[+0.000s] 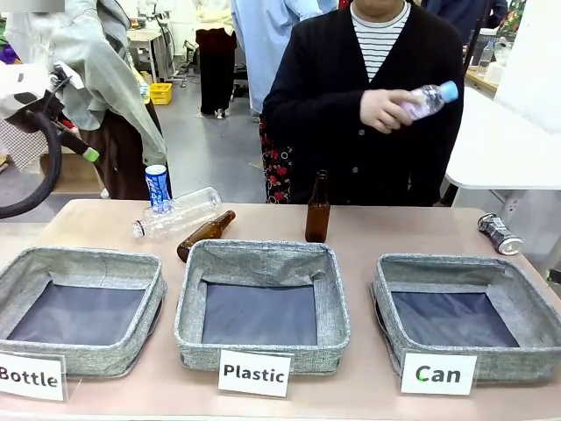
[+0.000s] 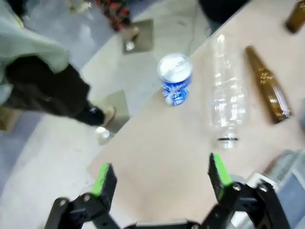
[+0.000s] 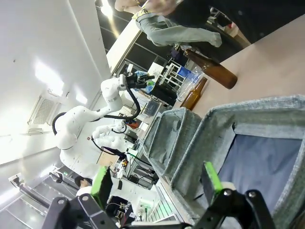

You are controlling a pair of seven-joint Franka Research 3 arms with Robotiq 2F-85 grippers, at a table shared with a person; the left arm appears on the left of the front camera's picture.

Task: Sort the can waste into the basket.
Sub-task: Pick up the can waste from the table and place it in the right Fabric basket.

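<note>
We see the blue can (image 1: 157, 187) standing upright at the table's (image 1: 386, 230) far left edge, just beside a clear bottle (image 1: 180, 213) lying on its side, with a brown bottle (image 1: 206, 234) lying next to that. The grey can (image 1: 498, 233) lies on its side at the far right, behind the Can basket (image 1: 517, 367) and apart from it. Our left gripper (image 2: 160, 174) hangs spread wide above the table, the blue can ahead of it. Our right gripper (image 3: 155, 180) is also spread wide and holds nothing, poised over a basket's rim. Across the table a person's hand (image 1: 383, 110) holds a blue-capped bottle (image 1: 429, 99).
</note>
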